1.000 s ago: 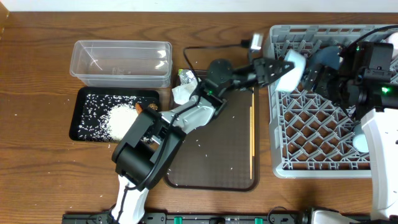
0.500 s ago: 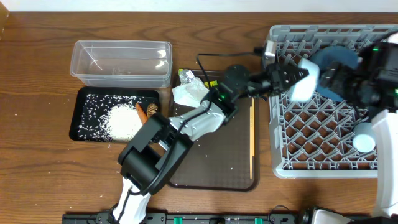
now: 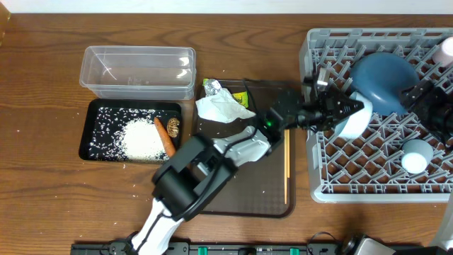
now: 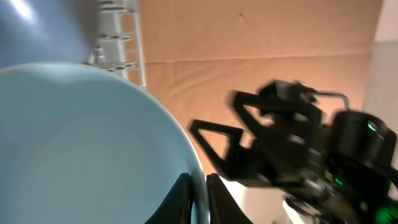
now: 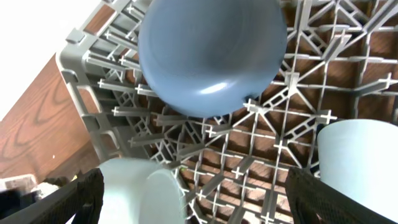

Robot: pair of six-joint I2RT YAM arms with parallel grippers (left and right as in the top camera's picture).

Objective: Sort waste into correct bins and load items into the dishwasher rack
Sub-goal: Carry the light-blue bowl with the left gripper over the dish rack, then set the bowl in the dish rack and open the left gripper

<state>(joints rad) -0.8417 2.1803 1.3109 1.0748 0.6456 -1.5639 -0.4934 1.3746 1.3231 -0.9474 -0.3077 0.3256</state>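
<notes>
you're looking down on the grey plastic lattice rack (image 5: 292, 118) with its upright pegs. a large dark blue round dish (image 5: 211, 53) rests dome-up on the pegs at the top. a white bowl (image 5: 140, 190) shows at lower left and a small pale blue cup (image 5: 360, 165) at the right edge. your right gripper (image 5: 194, 193) has its black fingers (image 5: 81, 199) spread wide, holding nothing. brown wooden table (image 5: 37, 130) shows at left.

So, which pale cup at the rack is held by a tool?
The cup beside the blue dish, its rim pinched by the left tool; the other cup stands free.
</notes>
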